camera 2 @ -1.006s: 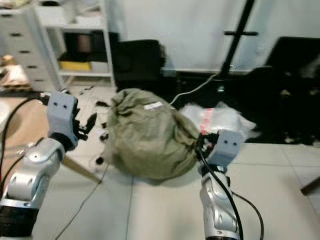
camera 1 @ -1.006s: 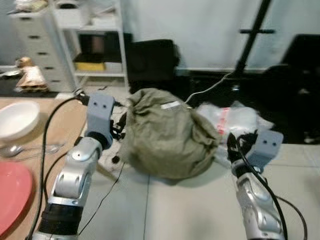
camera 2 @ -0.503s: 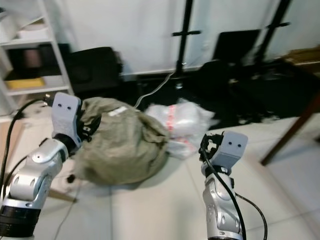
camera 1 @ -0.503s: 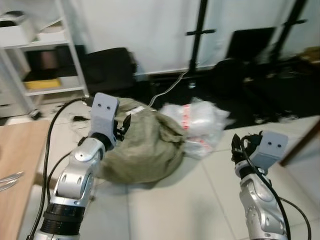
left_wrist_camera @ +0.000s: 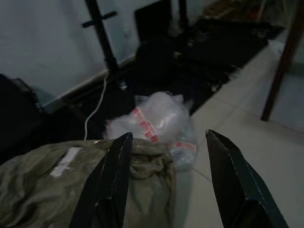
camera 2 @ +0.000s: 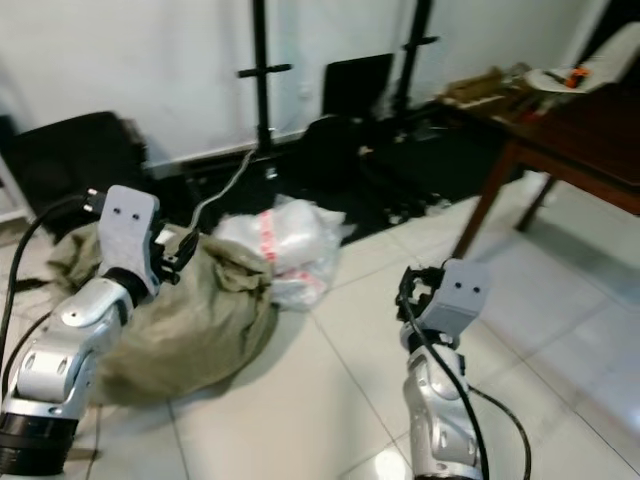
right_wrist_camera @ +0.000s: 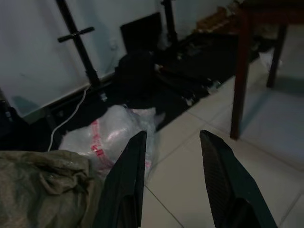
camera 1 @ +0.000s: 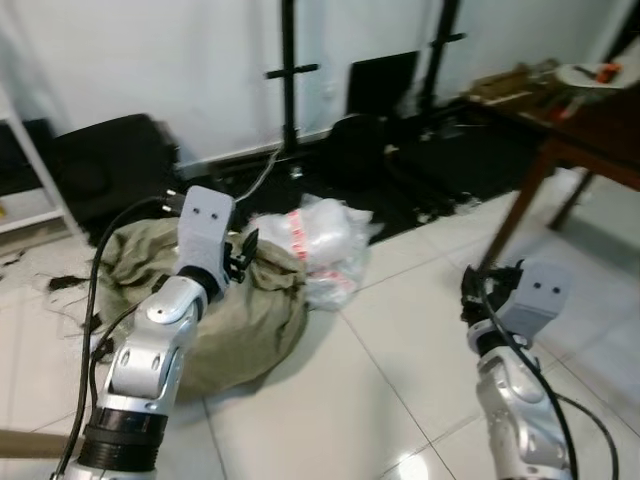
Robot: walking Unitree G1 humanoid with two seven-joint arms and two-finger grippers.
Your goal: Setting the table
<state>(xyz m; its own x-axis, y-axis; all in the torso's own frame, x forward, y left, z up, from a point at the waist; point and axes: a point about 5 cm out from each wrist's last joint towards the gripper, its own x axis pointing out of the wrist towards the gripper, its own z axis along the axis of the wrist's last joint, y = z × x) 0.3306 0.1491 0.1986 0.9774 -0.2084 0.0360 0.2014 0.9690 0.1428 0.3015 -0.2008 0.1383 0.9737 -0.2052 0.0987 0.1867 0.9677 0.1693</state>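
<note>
Head views first: we see both silver arms raised in front of us over a pale tiled floor [camera 1: 400,350]. Our left gripper [camera 1: 243,258] is bent in above an olive sack [camera 1: 235,320] slumped on the floor, and our right gripper [camera 1: 478,295] is poised over bare tiles. A clear plastic bag [camera 1: 320,240] with red print rests against the sack, and a dark wooden table [camera 2: 560,130] stands at far right — a plate [camera 2: 550,77] on it.

Left wrist view: our fingers [left_wrist_camera: 111,180] are spread wide apart, holding nothing, sack and bag beyond.

Right wrist view: our fingers [right_wrist_camera: 128,185] are moderately parted and empty — a table leg [right_wrist_camera: 240,80] ahead.
</note>
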